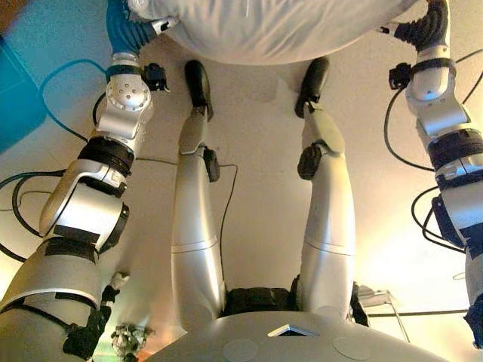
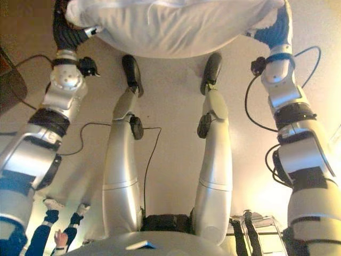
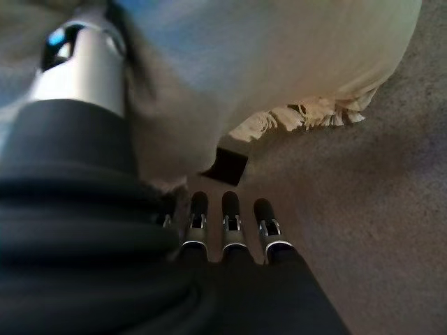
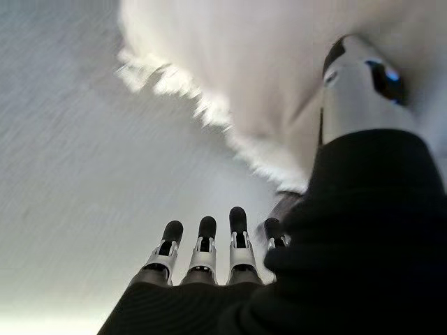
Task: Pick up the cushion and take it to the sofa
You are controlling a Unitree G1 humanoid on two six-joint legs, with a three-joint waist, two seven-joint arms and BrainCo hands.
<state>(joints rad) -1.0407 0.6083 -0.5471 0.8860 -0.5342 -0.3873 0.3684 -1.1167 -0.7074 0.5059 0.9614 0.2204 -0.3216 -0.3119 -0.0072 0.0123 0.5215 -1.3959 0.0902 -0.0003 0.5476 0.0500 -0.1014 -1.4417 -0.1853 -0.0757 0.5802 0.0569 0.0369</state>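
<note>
A pale cream cushion (image 1: pixel 287 30) with a fringed edge (image 3: pixel 307 118) hangs above the floor, held between my two hands. My left hand (image 1: pixel 124 30) presses against its left end and my right hand (image 1: pixel 423 26) against its right end. In the left wrist view the fingers (image 3: pixel 229 209) run straight out under the cushion (image 3: pixel 279 63), with the thumb lying up against the fabric. The right wrist view shows the same: straight fingers (image 4: pixel 206 237) below the cushion (image 4: pixel 279 77) and the thumb pushed into it. Neither hand curls round the cloth.
Beige carpet (image 1: pixel 256 128) lies below. A blue object (image 1: pixel 19 83) sits at the far left on the floor. A white block and a metal frame (image 1: pixel 377 298) stand low on the right. A person's legs and hand show at the lower left.
</note>
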